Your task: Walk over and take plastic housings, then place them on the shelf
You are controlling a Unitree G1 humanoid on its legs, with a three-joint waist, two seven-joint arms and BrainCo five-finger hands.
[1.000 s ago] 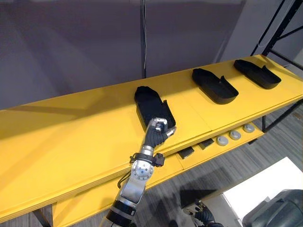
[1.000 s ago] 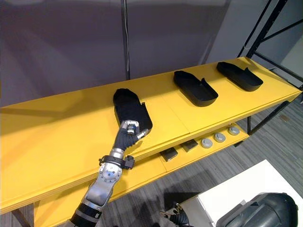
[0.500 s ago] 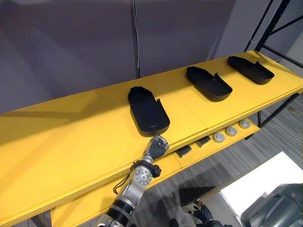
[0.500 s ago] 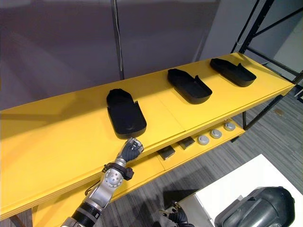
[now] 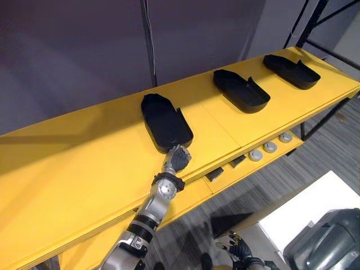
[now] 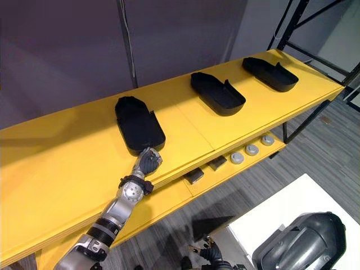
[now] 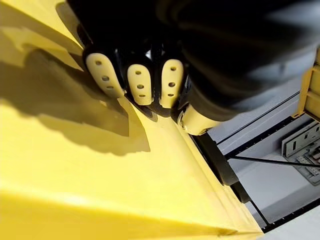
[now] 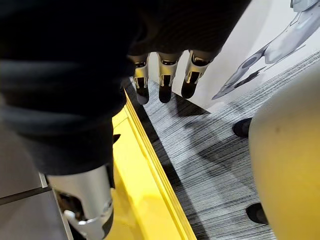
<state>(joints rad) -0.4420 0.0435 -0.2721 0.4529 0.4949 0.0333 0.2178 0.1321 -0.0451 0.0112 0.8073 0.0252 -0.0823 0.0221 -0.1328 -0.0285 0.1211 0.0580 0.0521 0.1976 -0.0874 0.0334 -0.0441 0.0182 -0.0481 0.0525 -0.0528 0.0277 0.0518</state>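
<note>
Yellow shelf (image 5: 84, 169) holds three black housings (image 5: 241, 90) spaced in a row, and the left hand (image 5: 177, 158), curled on nothing beside the nearest housing (image 5: 166, 122) (right hand (image 8: 165, 80) hangs slack), suggests that one is already placed.

Bright, even light; a soft shadow crosses the yellow shelf (image 5: 67, 185).
</note>
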